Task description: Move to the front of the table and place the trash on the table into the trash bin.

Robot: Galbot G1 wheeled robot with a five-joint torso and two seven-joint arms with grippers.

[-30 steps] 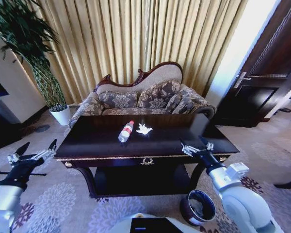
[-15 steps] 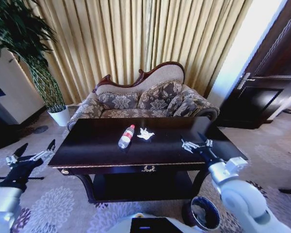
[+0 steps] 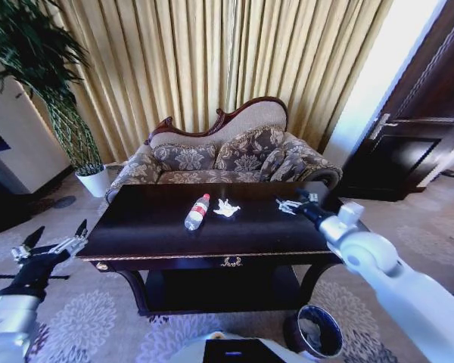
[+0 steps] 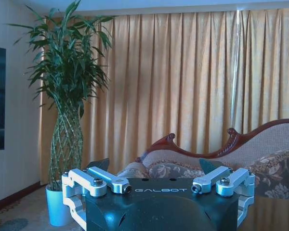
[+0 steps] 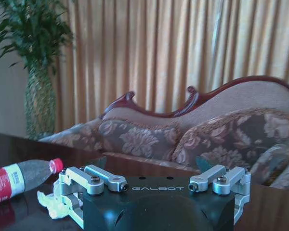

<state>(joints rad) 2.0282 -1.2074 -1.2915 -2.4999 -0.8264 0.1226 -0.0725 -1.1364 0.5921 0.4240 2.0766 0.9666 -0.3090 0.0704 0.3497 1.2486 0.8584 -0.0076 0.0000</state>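
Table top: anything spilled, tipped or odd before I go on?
Nothing spilled. The plastic bottle lies on its side on the table, cap on, beside a crumpled paper wad. The right gripper hovers open nearby.

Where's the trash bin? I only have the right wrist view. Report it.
Observer: The trash bin stands on the carpet by the table's front right leg.
Operator: Give me the left gripper.
Observer: The left gripper hangs open off the table's front left corner, over the carpet.
Operator: Now place my right gripper.
Observer: The right gripper is open over the tabletop's right part, right of the paper wad and bottle.
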